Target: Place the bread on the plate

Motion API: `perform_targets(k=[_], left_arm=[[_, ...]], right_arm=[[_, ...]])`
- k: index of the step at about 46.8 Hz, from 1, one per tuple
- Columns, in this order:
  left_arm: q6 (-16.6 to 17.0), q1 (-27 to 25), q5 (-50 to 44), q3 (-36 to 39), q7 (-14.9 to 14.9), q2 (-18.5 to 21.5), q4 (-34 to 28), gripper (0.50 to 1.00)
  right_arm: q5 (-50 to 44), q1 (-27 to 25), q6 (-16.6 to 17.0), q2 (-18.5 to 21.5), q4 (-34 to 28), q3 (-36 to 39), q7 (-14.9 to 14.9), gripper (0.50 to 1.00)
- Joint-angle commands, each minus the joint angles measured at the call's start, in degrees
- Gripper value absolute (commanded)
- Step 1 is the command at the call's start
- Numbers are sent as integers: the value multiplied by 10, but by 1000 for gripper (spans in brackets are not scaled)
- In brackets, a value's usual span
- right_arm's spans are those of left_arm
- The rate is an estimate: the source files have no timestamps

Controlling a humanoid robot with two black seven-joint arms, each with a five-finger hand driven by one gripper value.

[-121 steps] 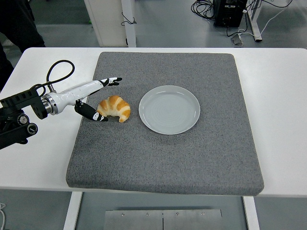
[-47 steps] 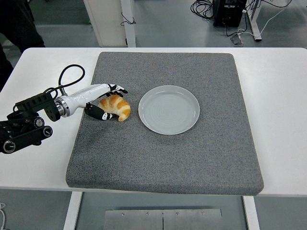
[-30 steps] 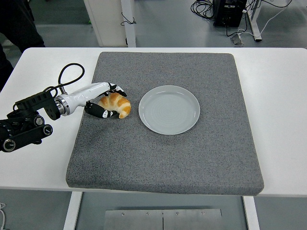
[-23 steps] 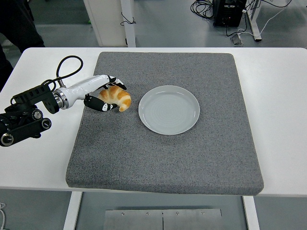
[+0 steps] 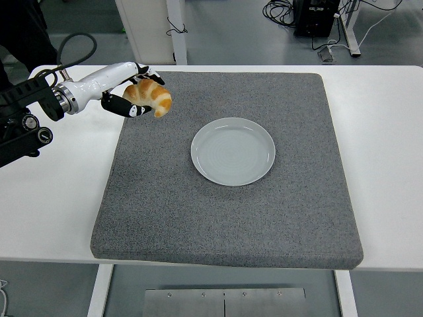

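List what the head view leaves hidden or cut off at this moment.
- Right arm: out of the head view entirely.
- Croissant: its underside and left end are covered by the left robot hand.
- Left arm: cut off by the left edge.
- Person at top left: only dark clothing shows, cropped by the corner.

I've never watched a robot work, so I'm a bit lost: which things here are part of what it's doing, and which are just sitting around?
Part of the job:
- croissant, held up in the left robot hand
- empty plate, where the bread should go

Just there:
- grey mat under the plate
- white table
- cables and black box on the floor behind
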Motion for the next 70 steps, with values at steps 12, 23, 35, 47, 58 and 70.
perform_targets(k=[12, 23, 35, 47, 58, 70], left_arm=[[-13, -62, 1, 0, 1, 5, 0, 631], [-14, -85, 2, 0, 3, 0, 0, 636], [-14, -104, 1, 0, 3, -1, 0, 636], [-15, -114, 2, 1, 4, -33, 0, 646], [-14, -114, 3, 3, 6, -81, -2, 661], [-14, -112, 8, 3, 6, -116, -10, 663]], right_arm=[[0, 0, 0, 0, 0, 0, 0, 1000], [0, 0, 0, 0, 0, 0, 0, 1000], [0, 0, 0, 0, 0, 0, 0, 1000], [0, 0, -1, 0, 0, 0, 0, 1000], [0, 0, -1, 0, 0, 0, 0, 1000], [0, 0, -1, 0, 0, 0, 0, 1000]])
